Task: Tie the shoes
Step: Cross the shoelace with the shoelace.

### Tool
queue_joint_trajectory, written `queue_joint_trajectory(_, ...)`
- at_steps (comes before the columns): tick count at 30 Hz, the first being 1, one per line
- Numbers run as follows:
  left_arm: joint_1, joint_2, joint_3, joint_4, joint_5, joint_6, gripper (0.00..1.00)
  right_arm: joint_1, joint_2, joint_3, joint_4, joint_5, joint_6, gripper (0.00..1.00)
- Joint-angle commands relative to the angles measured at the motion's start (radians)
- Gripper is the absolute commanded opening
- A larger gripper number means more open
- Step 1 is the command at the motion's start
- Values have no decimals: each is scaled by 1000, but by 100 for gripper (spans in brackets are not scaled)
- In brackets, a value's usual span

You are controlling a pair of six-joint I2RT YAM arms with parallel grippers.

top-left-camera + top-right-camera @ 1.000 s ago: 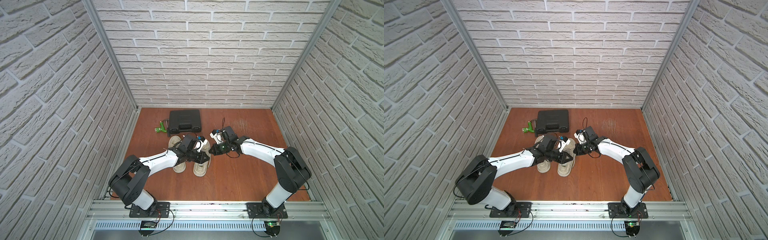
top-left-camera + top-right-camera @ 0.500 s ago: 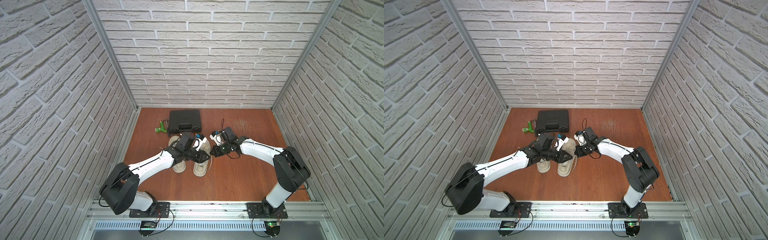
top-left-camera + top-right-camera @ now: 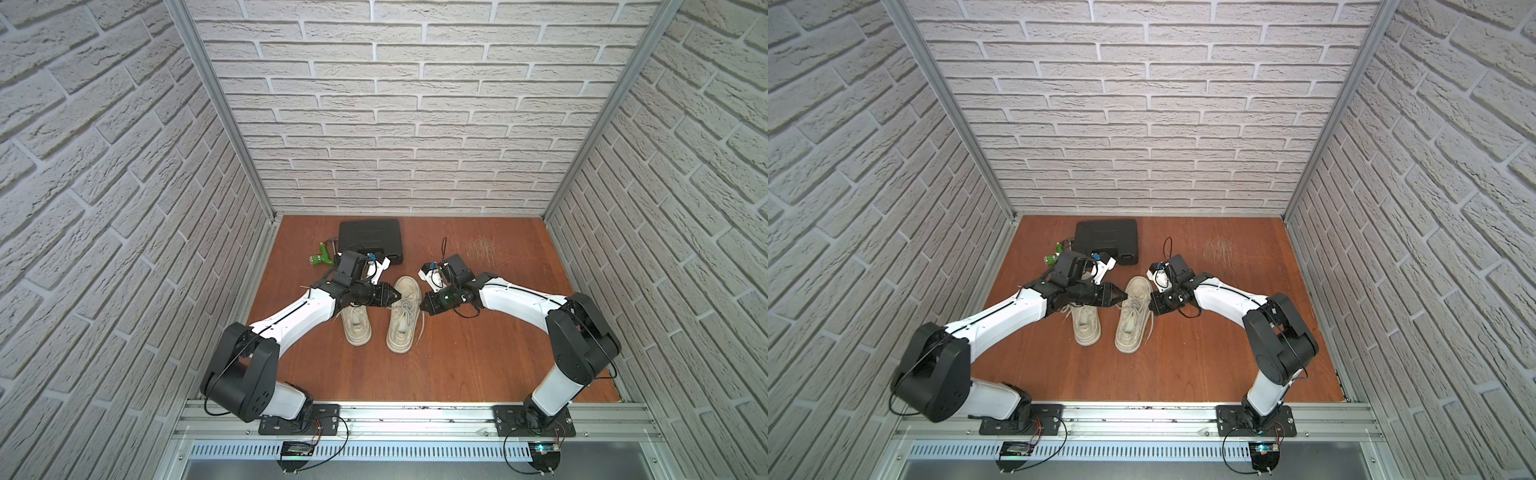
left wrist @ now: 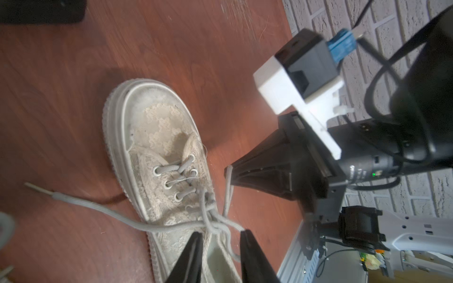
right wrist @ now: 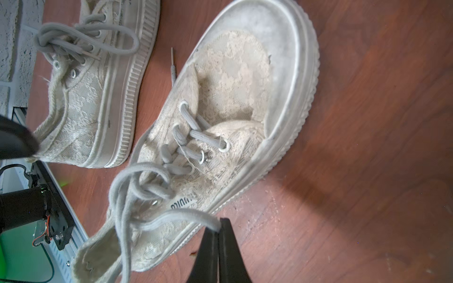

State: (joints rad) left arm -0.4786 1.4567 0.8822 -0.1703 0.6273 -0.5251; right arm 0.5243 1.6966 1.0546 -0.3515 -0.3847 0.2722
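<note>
Two worn off-white canvas sneakers side by side on reddish-brown wooden table, toes toward black plastic case. Right gripper pinched shut on cream lace of right-hand sneaker. Left gripper low over same sneaker, fingers narrowly parted, loose lace crossing just ahead of tips.

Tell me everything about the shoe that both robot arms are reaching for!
The shoe is a worn off-white sneaker of lacy-looking fabric, with a pale toe cap, thick ribbed sole and metal eyelets. It stands upright on the brown wooden floor beside its twin. Its grey laces cross above the tongue, with no bow. The right pincer is shut on one lace; the other trails loose on the floor. The open left pincer hovers short of the crossing.
</note>
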Motion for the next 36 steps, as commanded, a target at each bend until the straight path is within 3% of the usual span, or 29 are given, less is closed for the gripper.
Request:
queue_joint_trajectory(1, 0, 44, 15, 72, 72, -30, 32, 11, 7, 30, -7, 4, -21, 3)
queue_joint_trajectory(17, -30, 153, 28, 131, 78, -57, 31, 20, 6, 36, -17, 8, -24, 3)
queue_joint_trajectory(36, -65, 164, 64, 96, 61, -33, 1, 37, -11, 68, -69, 23, -42, 3)
